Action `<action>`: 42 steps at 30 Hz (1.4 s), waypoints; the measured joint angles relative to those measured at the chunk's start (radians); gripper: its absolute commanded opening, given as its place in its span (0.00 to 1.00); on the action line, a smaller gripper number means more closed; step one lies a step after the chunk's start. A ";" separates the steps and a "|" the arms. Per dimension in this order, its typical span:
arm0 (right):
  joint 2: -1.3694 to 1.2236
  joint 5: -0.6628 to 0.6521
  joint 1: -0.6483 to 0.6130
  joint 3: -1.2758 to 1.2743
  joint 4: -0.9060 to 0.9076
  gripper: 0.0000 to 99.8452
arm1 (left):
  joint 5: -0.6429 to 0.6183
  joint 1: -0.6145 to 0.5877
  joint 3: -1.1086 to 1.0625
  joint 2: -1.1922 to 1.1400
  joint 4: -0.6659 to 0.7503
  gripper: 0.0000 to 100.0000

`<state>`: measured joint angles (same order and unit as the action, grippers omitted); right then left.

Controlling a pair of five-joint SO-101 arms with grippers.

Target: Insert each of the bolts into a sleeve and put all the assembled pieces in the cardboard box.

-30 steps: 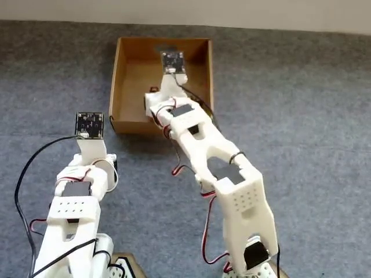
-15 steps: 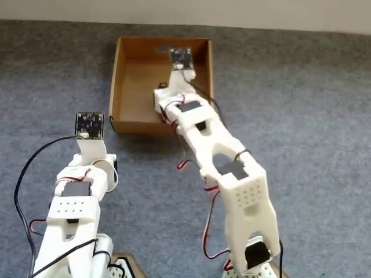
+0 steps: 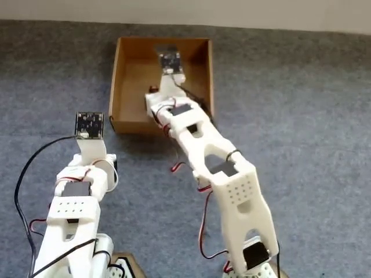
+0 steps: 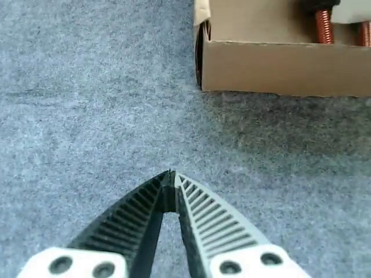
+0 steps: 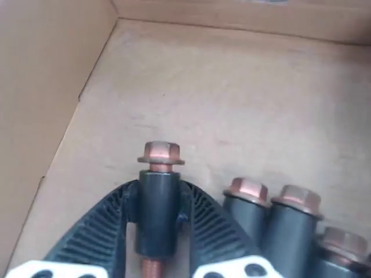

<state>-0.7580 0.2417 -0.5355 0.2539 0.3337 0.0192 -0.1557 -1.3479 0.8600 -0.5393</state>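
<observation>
Inside the cardboard box (image 3: 124, 75) my right gripper (image 5: 157, 202) is shut on an assembled piece (image 5: 156, 200): a dark sleeve with a copper bolt head sticking out one end. Three more assembled pieces (image 5: 284, 223) lie side by side on the box floor (image 5: 232, 98) beside it. From above, the right arm (image 3: 191, 130) reaches over the box's near wall. My left gripper (image 4: 172, 191) hangs shut and empty over the carpet, short of the box's near wall (image 4: 284, 66). Copper bolt threads (image 4: 323, 26) show above that wall.
Grey carpet (image 3: 301, 116) covers the table all around the box. The left arm (image 3: 81, 185) stands at the near left, apart from the box. A black cable (image 3: 26, 168) loops beside it.
The right arm swung right inside the box half a second ago and has come back left to about where it was a second ago. The left arm has kept still.
</observation>
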 measured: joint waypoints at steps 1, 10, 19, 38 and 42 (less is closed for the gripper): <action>0.000 0.000 -0.002 0.002 0.000 0.01 | 0.000 0.000 0.000 0.000 0.000 0.01; 0.000 -0.005 -0.002 0.014 0.034 0.01 | 0.000 0.000 0.000 0.000 0.000 0.01; -0.006 -0.006 0.017 0.104 0.167 0.01 | 0.000 0.000 0.000 0.000 0.000 0.01; -0.011 -0.006 0.023 0.206 0.273 0.14 | 0.000 0.000 0.000 0.000 0.000 0.01; -0.011 -0.006 0.025 0.315 0.373 0.13 | 0.000 0.000 0.000 0.000 0.000 0.01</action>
<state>-0.7687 0.2355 -0.5109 0.5685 0.7066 0.0192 -0.1557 -1.3479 0.8600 -0.5393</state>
